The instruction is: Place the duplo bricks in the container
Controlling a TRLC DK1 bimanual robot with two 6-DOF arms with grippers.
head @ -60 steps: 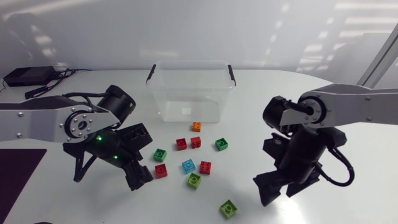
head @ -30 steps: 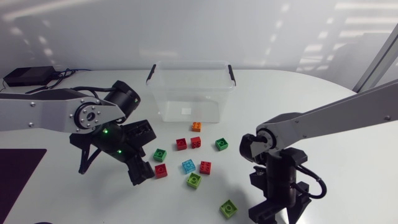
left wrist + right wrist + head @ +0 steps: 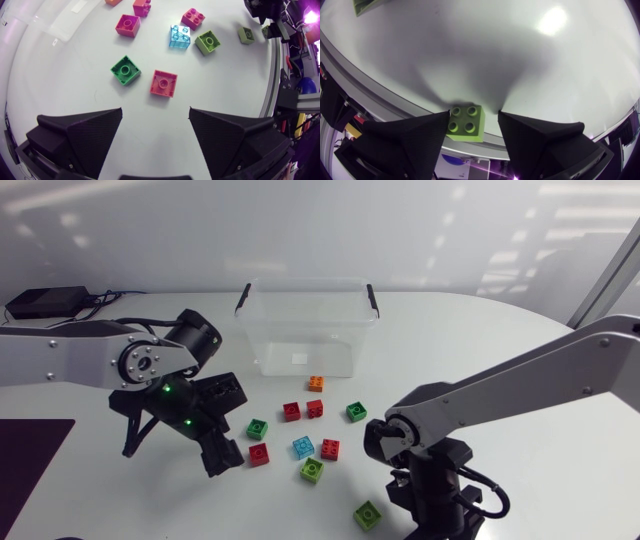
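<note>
The right gripper (image 3: 474,120) stands low over a lime-green four-stud duplo brick (image 3: 465,122), which lies near the front edge of the white table (image 3: 520,350), well apart from the other bricks. The brick sits between the spread fingers, one finger at or against its side and the other with a gap showing, so this gripper is open and has hold of nothing yet. The step in hand looks to be closing on this brick. To do it well, the fingers should first be centred so both meet the flat sides together. A one-sided push could skid the brick toward the table's edge close by. It looks slightly turned against the fingers, so a small wrist turn before closing should stop it twisting. Grip low on the body, under the studs, and lift straight up before carrying it to the clear plastic container with black handle clips (image 3: 305,330) at the middle of the far edge, in which no brick shows. The left gripper (image 3: 155,111) hovers wide open and empty, with a red square brick (image 3: 163,83) just ahead of its gap and a green square brick (image 3: 125,69) beside that. Both arms serve one container, so they should probably approach it in turn.
</note>
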